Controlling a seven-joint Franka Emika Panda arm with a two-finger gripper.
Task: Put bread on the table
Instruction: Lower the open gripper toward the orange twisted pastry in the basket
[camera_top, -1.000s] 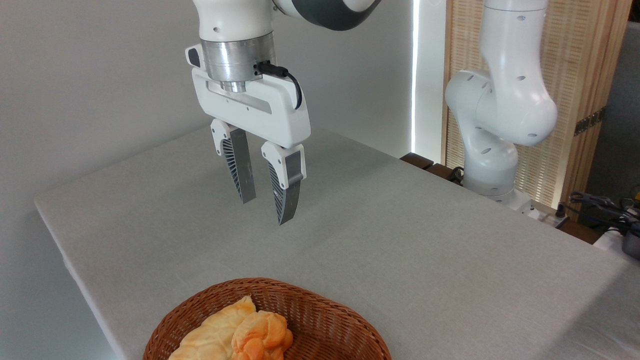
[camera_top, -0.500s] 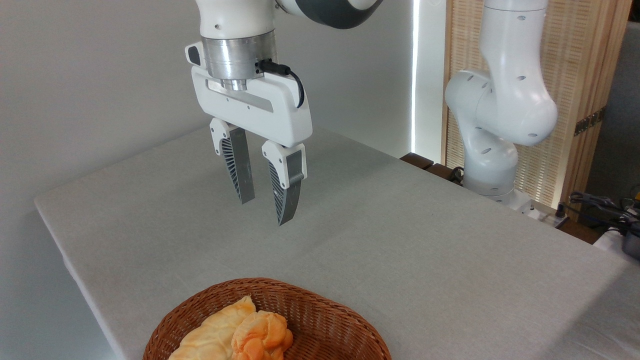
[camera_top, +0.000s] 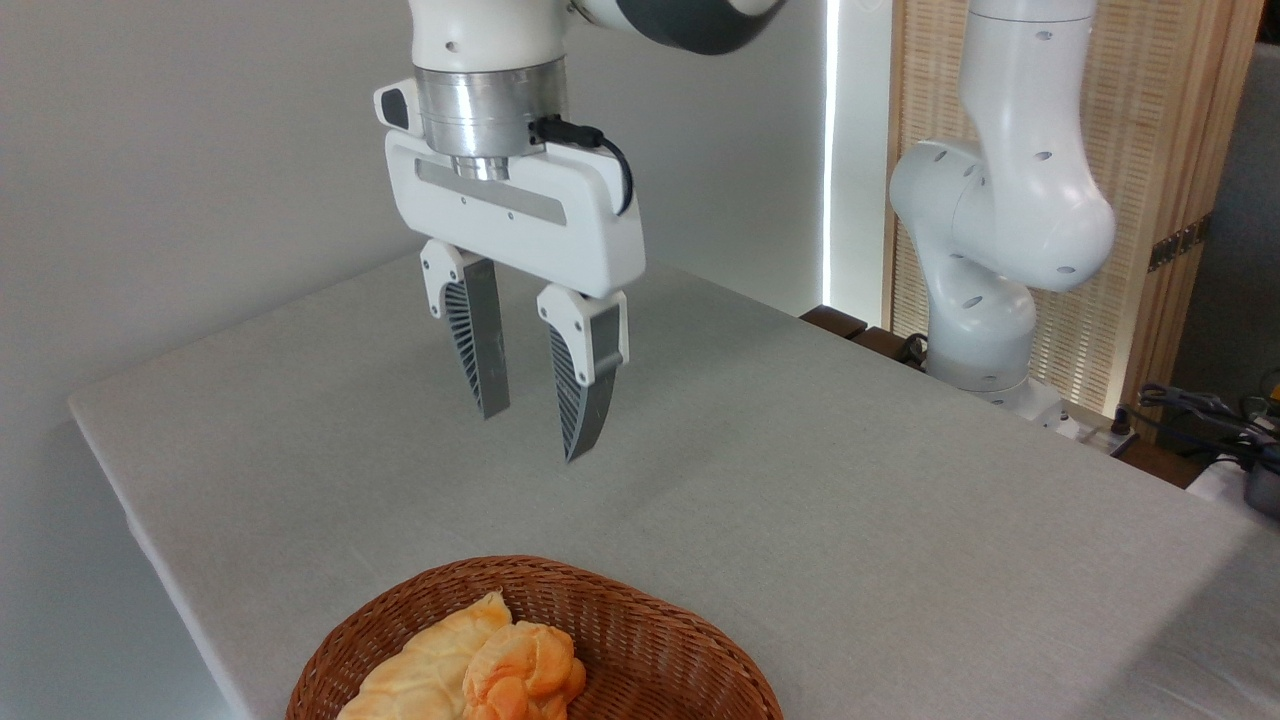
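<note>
Orange-golden and knotted, the small round bread (camera_top: 525, 675) lies in the brown woven wicker basket (camera_top: 640, 640) at the bottom edge of the single fixed camera view, touching the longer pale yellow pointed pastry (camera_top: 430, 670) on its left side; both are partly cut off by the frame, so how they rest lower down cannot be told. Above the middle of the large table with the light grey cloth-like top (camera_top: 800, 500) hangs the white two-finger gripper (camera_top: 535, 435) of the white Panda arm, its ribbed grey fingers (camera_top: 478, 350) pointing down, parted with a clear gap between them and holding nothing. Compared with a second ago the gripper has shifted a little toward the right and toward the camera, and its tips sit slightly lower in the picture; the gap between the fingers is unchanged. The basket, bread and pastry have not moved at all. I read this as the start of the approach: the arm is coming toward the basket but is well apart from it, with bare cloth between tips and rim. Nothing of the task is done yet, since the bread is in the basket, not on the table. The next move, I judge, needs the fingers to come down over the bun alone, without catching the pastry pressed against it.
</note>
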